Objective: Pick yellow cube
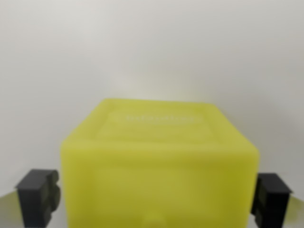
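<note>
Yellow cube [159,166] (one) between tool [154,197] pads

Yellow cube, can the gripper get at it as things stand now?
Probably yes. The yellow cube sits between the gripper's two black fingers, one on each side, with nothing else in the way. Contact can't be confirmed.

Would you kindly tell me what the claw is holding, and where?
The claw holds nothing yet; its open fingers stand on either side of the cube.

Just the wrist cam, sitting right behind the hand [154,197], super close to the cube [159,166], probably angled down at the pale surface [152,42].
</note>
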Controlling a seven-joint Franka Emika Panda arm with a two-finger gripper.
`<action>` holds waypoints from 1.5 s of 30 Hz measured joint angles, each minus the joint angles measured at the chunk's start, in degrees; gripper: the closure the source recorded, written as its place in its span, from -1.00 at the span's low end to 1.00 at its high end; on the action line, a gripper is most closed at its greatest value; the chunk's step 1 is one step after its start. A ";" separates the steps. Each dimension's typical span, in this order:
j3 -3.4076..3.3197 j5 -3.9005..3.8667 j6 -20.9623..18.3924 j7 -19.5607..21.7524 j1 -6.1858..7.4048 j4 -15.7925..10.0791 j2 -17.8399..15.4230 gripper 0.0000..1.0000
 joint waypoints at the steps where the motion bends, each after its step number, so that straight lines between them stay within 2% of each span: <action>1: 0.00 0.01 0.04 -0.03 0.00 0.04 0.07 -1.00; 11: -0.01 0.04 0.06 -0.09 0.01 0.08 0.10 -1.00; 12: -0.01 0.04 0.06 -0.09 0.01 0.08 0.11 1.00; 19: -0.02 0.04 -0.51 -0.09 0.01 -0.27 -0.82 1.00; 45: -0.02 -0.26 -6.31 0.12 -0.01 -2.26 -8.62 1.00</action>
